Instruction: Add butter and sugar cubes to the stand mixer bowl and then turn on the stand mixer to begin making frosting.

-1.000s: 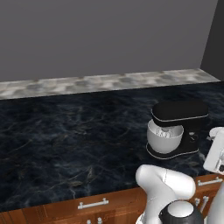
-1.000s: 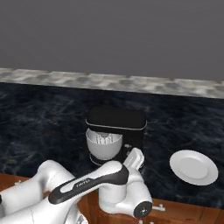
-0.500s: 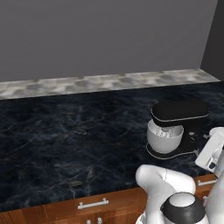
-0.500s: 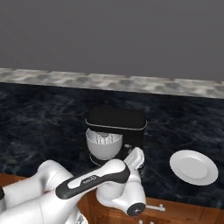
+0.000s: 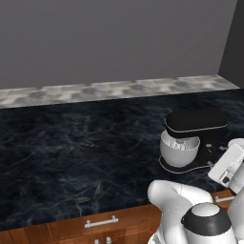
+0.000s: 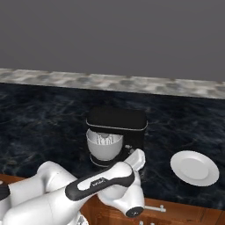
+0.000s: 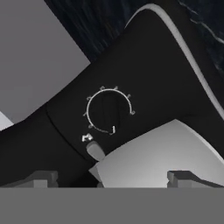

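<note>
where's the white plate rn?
The white plate lies flat on the dark counter in the right base view, right of the stand mixer and apart from it, near the counter's front edge.

Inventory, qty by kind:
- stand mixer (image 6: 116,127), blk: 1
- stand mixer bowl (image 6: 104,147), pale: 1 (under mixer head)
- wire whisk (image 6: 104,139): 1
- speed dial (image 7: 108,112): 1
- plate (image 6: 194,168), wht: 1
- drawer handles (image 5: 101,222): 2 seen

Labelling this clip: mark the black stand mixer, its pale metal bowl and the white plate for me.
black stand mixer with rounded head (image 6: 117,119), right base view, on the top of the head.
pale grey-white metal mixer bowl (image 5: 178,153), left base view, on the front wall.
round white plate (image 6: 194,168), right base view, on its centre.
</note>
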